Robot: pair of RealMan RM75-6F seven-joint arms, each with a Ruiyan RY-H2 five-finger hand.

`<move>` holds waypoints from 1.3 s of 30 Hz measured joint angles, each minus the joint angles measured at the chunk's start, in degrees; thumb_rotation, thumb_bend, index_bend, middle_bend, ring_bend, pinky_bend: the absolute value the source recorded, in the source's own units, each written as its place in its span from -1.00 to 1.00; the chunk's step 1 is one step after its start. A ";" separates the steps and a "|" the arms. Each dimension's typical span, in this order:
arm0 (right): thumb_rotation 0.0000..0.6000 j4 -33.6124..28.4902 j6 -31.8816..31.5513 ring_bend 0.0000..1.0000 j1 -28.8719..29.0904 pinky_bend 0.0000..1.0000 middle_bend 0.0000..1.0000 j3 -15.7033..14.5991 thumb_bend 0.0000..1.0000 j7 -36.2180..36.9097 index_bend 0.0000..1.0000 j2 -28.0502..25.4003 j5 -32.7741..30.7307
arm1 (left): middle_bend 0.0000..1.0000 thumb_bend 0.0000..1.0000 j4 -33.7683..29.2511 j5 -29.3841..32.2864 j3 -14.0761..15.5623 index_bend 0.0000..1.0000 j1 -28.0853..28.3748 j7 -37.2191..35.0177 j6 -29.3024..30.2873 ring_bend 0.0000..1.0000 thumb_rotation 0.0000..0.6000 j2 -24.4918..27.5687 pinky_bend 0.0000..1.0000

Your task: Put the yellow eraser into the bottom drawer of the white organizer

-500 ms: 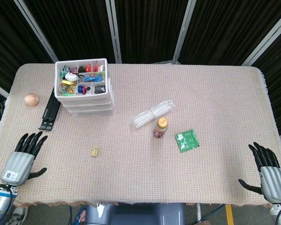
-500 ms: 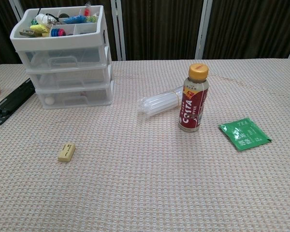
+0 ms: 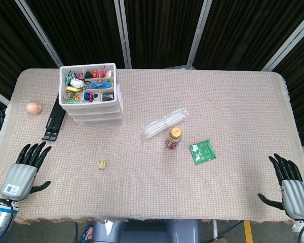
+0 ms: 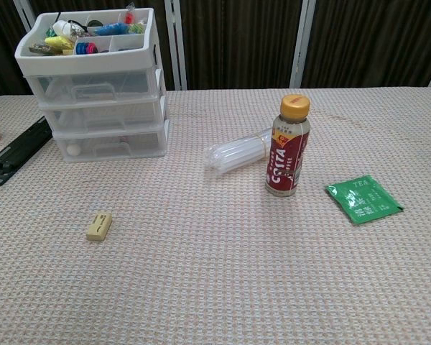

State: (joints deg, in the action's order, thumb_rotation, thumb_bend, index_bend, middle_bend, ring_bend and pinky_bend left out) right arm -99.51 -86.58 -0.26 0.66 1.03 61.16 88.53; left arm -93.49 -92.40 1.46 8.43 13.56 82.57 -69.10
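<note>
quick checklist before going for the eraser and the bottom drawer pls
1. Eraser lies free on the cloth, nothing on or against it: ok.
2. Left hand holds nothing, fingers apart, at the table's near edge: ok.
3. Right hand holds nothing, far from the eraser: ok.
4. Bottom drawer of the organizer open to receive it: not ok, shut.
5. Room inside that drawer: cannot tell; something small and pale shows through its front.
6. Bottle clear of the path: ok.

One eraser [image 4: 99, 225], one organizer [image 4: 97, 86] with three drawers, one bottle [image 4: 287, 146], one tea packet [image 4: 363, 199], perhaps one egg [image 3: 34, 107].
</note>
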 measured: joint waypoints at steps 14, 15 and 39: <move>1.00 -0.14 0.19 -1.00 -0.08 -1.00 -1.00 0.09 -0.93 -0.12 -0.98 0.00 -0.71 | -0.99 -0.56 1.02 -1.24 -0.54 -1.00 0.53 -0.27 0.73 -0.98 1.00 -0.59 -0.86; 1.00 -0.17 0.16 -1.00 -0.13 -1.00 -1.00 0.10 -0.93 -0.01 -0.98 -0.05 -0.81 | -0.89 -0.37 1.00 -1.32 -0.59 -1.00 0.58 -0.41 0.77 -0.89 1.00 -0.66 -0.72; 1.00 -0.48 0.15 -1.00 -0.33 -1.00 -1.00 0.31 -0.93 0.74 -0.98 -0.34 -1.50 | 0.85 0.68 -11.76 40.18 -14.35 -1.00 12.66 -10.85 -22.95 0.75 1.00 -6.31 0.45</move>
State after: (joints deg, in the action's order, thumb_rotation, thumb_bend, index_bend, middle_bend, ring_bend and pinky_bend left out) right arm -99.99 -86.44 -0.59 0.97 1.77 60.82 87.03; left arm -105.26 -52.21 -12.89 21.09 2.71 59.62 -75.41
